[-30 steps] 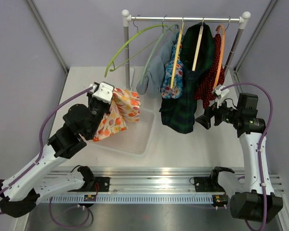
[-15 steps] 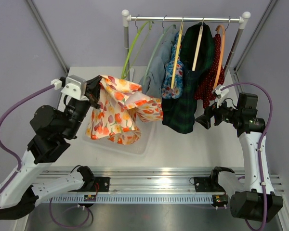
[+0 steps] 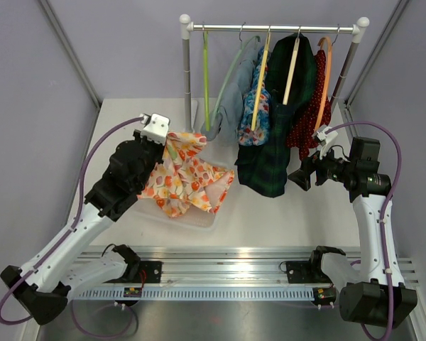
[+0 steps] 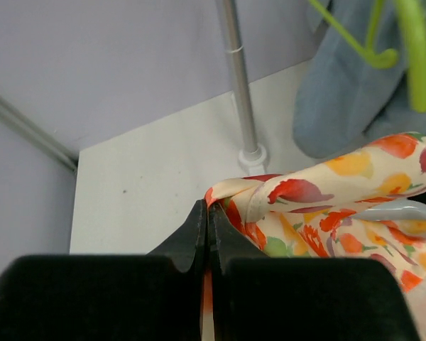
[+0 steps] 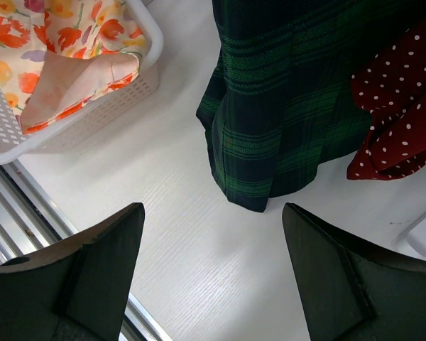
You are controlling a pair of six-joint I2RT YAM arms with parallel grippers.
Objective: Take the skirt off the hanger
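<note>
The floral skirt (image 3: 188,177), cream with orange and red flower prints, hangs from my left gripper (image 3: 169,138) and drapes over the white basket (image 3: 199,219). In the left wrist view the left gripper (image 4: 208,213) is shut on an edge of the skirt (image 4: 326,213). The green hanger (image 3: 206,78) hangs bare and straight down from the rack rail (image 3: 270,28), apart from the skirt. My right gripper (image 3: 298,177) stands open beside the hem of the dark green plaid garment (image 3: 270,163), with nothing between its fingers (image 5: 213,241).
On the rail hang a grey-blue garment (image 3: 231,99), a blue floral one, the plaid garment (image 5: 291,106) and a red polka-dot one (image 5: 397,121). The rack post (image 4: 238,78) stands just behind the skirt. The basket's rim (image 5: 145,42) lies left of the right gripper.
The left gripper swung up and left with the skirt, then came back down over the basket. The green hanger, earlier pulled out to the left, has swung back to hang straight.
</note>
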